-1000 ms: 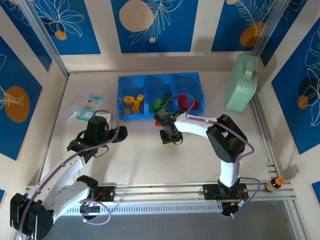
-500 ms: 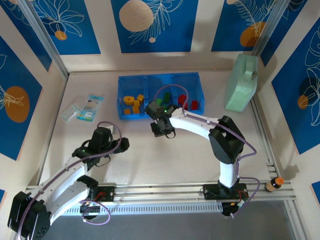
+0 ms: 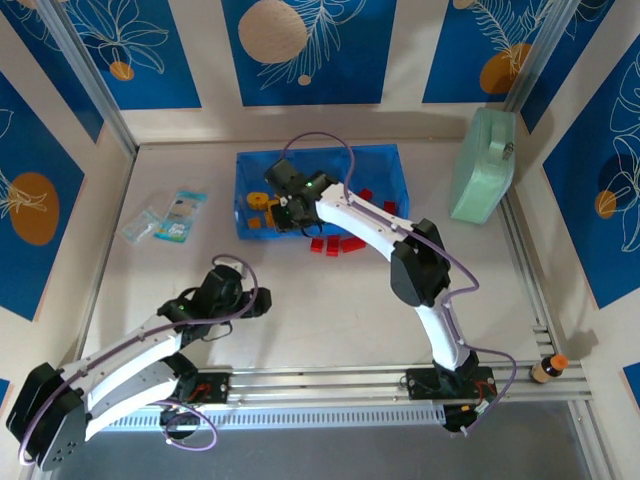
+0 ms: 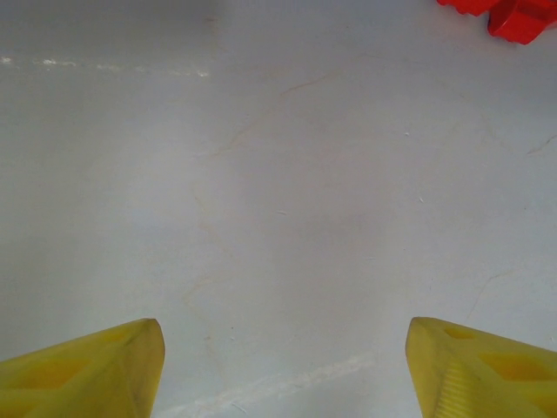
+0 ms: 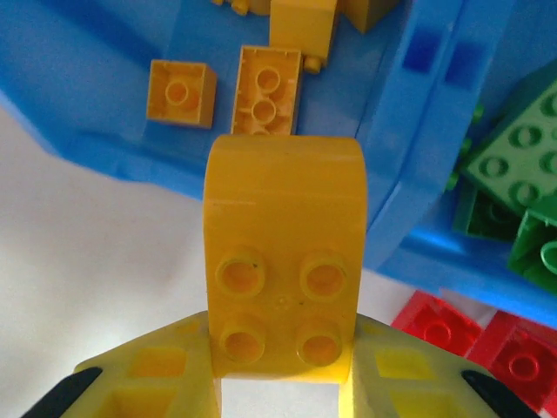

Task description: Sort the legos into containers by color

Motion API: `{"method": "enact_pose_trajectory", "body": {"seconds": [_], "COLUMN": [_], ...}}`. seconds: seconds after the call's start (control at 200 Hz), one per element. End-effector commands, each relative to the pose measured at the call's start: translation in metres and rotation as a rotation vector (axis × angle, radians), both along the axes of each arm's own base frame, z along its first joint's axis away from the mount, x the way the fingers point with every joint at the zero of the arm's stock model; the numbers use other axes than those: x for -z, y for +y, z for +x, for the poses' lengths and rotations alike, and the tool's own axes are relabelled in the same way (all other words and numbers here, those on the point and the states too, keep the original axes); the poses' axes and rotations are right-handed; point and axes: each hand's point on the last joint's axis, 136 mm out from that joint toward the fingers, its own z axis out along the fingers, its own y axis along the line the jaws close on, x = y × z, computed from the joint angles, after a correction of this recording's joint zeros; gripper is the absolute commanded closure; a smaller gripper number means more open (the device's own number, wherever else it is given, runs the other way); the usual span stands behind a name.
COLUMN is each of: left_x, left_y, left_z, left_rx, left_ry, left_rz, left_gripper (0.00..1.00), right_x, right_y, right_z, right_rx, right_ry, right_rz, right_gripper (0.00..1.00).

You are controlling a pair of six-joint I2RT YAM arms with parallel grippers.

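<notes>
Pale green bag (image 3: 483, 165) at the table's (image 3: 330, 310) right edge, clear blue-printed packets (image 3: 165, 218) far left

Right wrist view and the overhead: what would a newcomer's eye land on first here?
The yellow brick clamped in the right gripper, hanging over the near wall of the blue tray by the yellow compartment. Next, red bricks lying on the table in front of the tray, outside any compartment. The left gripper gapes open above bare table.

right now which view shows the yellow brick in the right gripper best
Right wrist: the yellow brick sits centre frame, studs facing the lens, pinched by the right gripper over the tray edge. In the top view the gripper hides it. The left wrist camera faces table and red bricks.
</notes>
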Motion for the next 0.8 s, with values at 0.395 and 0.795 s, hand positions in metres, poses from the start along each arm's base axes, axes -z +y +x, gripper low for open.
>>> {"method": "enact_pose_trajectory", "body": {"seconds": [0.395, 0.795], "left_x": [-0.003, -0.01], "left_y": [0.003, -0.017], "left_z": [-0.008, -0.001], "left_rx": [-0.006, 0.036], "left_ry": [-0.025, -0.048], "left_rz": [0.02, 0.014], "left_gripper": [0.27, 0.27], "right_x": [-0.01, -0.046], "right_y": [0.031, -0.007], "right_z": [0.042, 0.027], "right_rx": [-0.025, 0.056], "right_ry": [0.016, -0.04], "right_rz": [0.076, 0.085], "right_gripper": [0.58, 0.28]}}
